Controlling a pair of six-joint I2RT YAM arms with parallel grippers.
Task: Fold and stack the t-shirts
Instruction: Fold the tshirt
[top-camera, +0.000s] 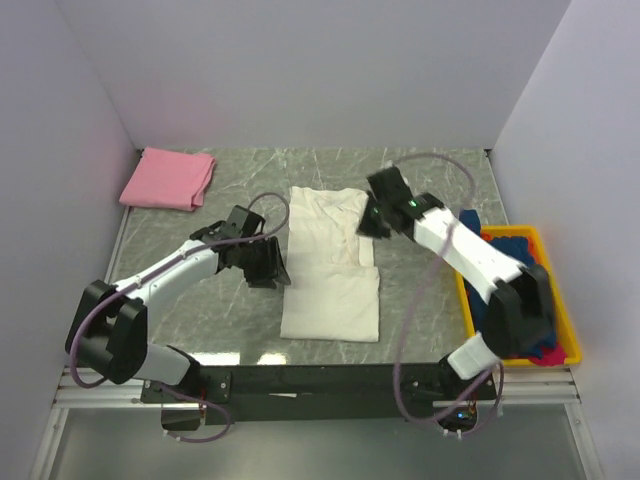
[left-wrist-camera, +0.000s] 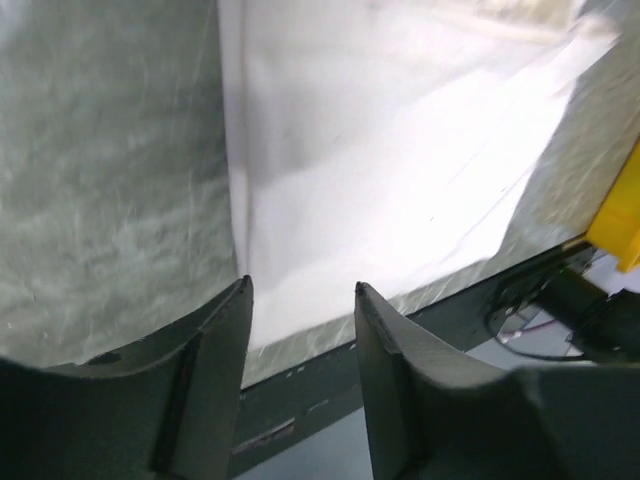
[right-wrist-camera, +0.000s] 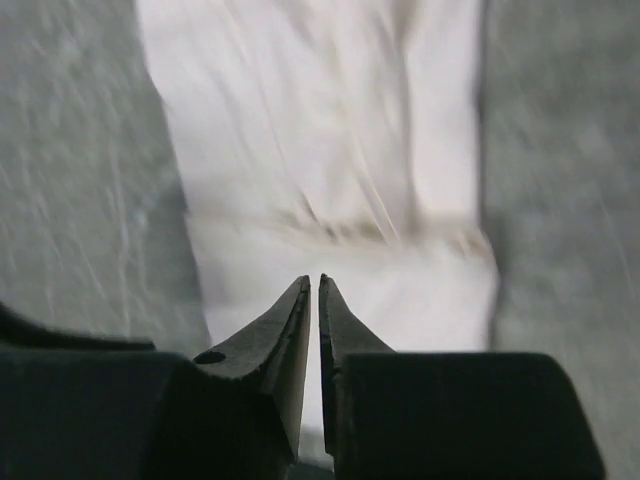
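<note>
on your marbled grey table (top-camera: 430, 300), the cream-white t-shirt (top-camera: 330, 265) lies flat at centre, folded lengthwise into a long strip, with a crosswise crease near its middle. a pink t-shirt (top-camera: 168, 178) sits folded at the far left corner, well apart from it. at the right edge, the yellow bin (top-camera: 560, 300) holds dark blue fabric (top-camera: 510, 245) and magenta fabric (top-camera: 548, 352).

your left gripper (top-camera: 268, 268) stands just beside the cream shirt's left edge, near the middle of its length. seen from the left wrist, its jaws stand apart with nothing between them, and past them you see the shirt's pale cloth, the table's near edge and a corner of the bin.

your right gripper (top-camera: 372, 222) hangs over the shirt's right edge, toward the far end. in the right wrist view its jaws are all but closed, with only a thin slit between the tips, and they hold nothing. the creased cream cloth lies beyond them. both wrist views are blurred, so you cannot tell whether either gripper touches the cloth.
</note>
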